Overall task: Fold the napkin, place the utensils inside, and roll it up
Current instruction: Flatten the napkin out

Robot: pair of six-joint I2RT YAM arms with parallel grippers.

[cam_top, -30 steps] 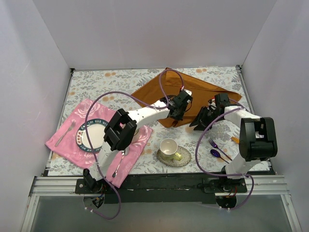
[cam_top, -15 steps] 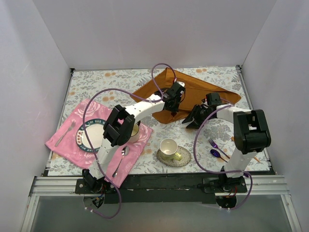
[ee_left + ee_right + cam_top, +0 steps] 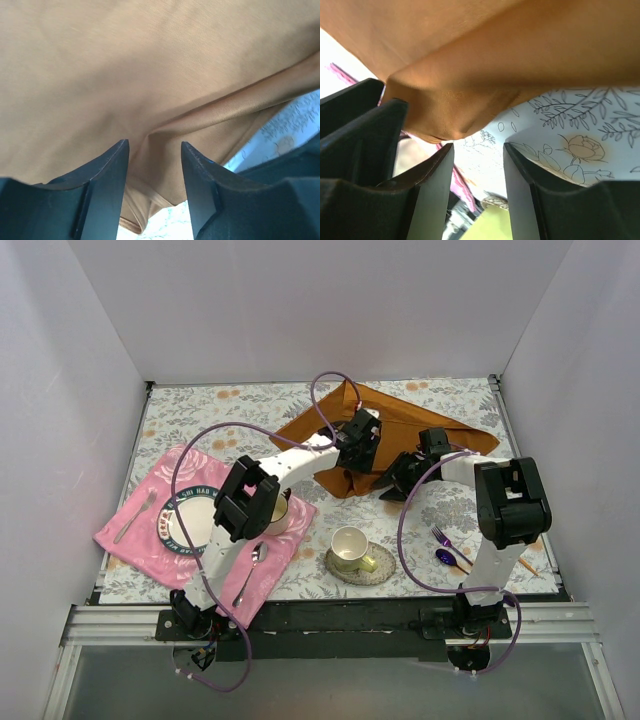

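Observation:
The rust-orange napkin (image 3: 425, 425) lies at the back right of the table, its near edge folded over into a bunched point (image 3: 345, 482). My left gripper (image 3: 352, 455) sits on that folded part; in the left wrist view it (image 3: 154, 150) is open, with napkin (image 3: 150, 75) lying slack between and beyond its fingers. My right gripper (image 3: 395, 480) is just right of the fold, open and empty (image 3: 478, 150), the napkin's edge (image 3: 450, 115) just past its tips. The purple fork (image 3: 443, 537) and dark blue spoon (image 3: 446, 558) lie near my right arm. Only an orange sliver of the knife (image 3: 527, 566) shows.
A pink cloth (image 3: 140, 530) at the front left carries a plate (image 3: 185, 520), a mug partly under my left arm and a silver spoon (image 3: 250, 575). A cup (image 3: 349, 545) on a saucer stands front centre. White walls enclose the table on three sides.
My left gripper carried the napkin's fold back and to the left, then opened and let it go. My right gripper slid left toward the fold.

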